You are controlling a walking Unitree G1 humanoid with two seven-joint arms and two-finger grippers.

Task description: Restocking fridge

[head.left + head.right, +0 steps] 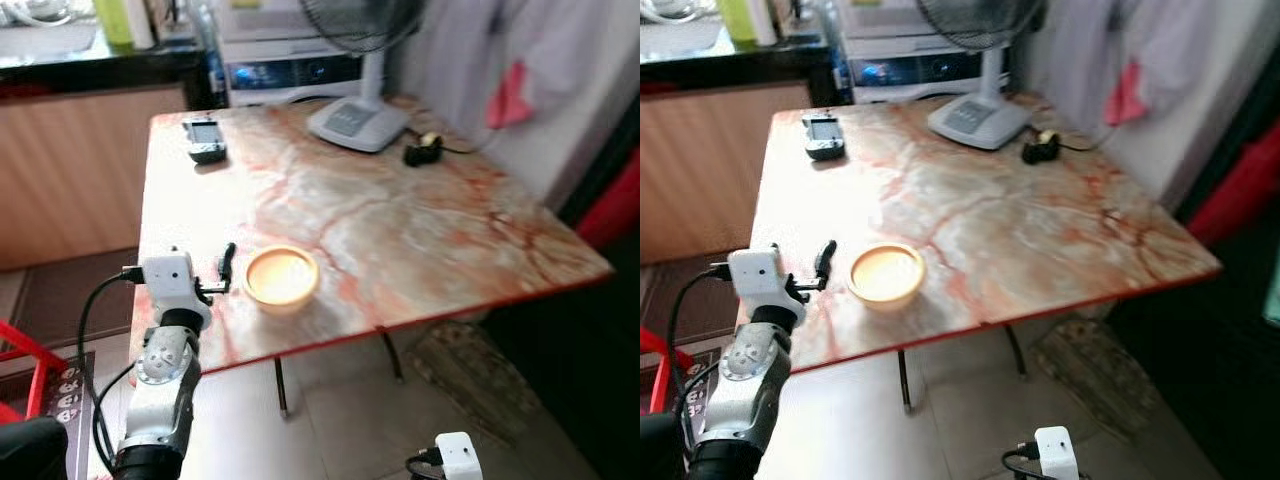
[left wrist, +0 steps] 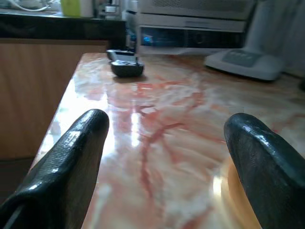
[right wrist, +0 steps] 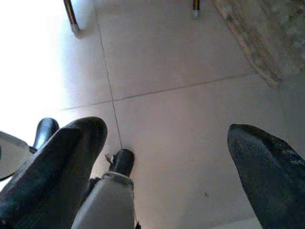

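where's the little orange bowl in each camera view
Left eye view: the orange bowl sits near the table's front edge, just right of the open left gripper.
Right eye view: same spot, lower left of centre.
Left wrist view: only its blurred rim beside a finger.
Right wrist view: not in it, floor tiles below.
Shared landmark: the black handset at the far corner.

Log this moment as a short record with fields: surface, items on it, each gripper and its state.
surface: marble-pattern table, reddish veins, metal legs over a tiled floor
near edge: yellow bowl, upright, looks empty
far left corner: small dark handset
far side: white fan base, a small black object beside it with a cord
left gripper: over the table's near edge, just left of the bowl, fingers open, holding nothing
right gripper: hanging low over the floor, fingers open, idle
behind the table: white appliance, dark counter
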